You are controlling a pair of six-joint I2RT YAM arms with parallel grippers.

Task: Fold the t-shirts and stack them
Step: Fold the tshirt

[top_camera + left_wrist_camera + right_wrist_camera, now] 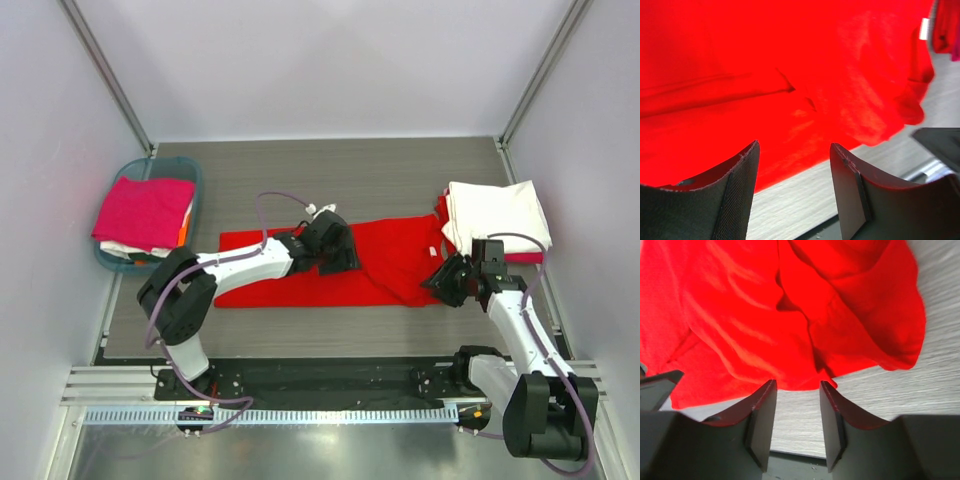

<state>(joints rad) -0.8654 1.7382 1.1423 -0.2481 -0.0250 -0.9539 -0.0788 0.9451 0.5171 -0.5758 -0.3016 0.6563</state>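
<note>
A: From above, the red t-shirt (390, 262) lies spread mid-bench (300, 170), the left tool (345, 260) over its middle and the right tool (436, 282) at its near right hem.
B: The left wrist view shows jaws apart, empty. The right wrist view shows jaws apart with the hem at their tips; it should pinch every layer before lifting.

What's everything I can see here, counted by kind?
Robot arms: 2
Teal basket: 1
Red t-shirt laid out: 1
Piles of folded t-shirts: 2, one pink-topped in the basket, one white-topped
Total: 6
</note>
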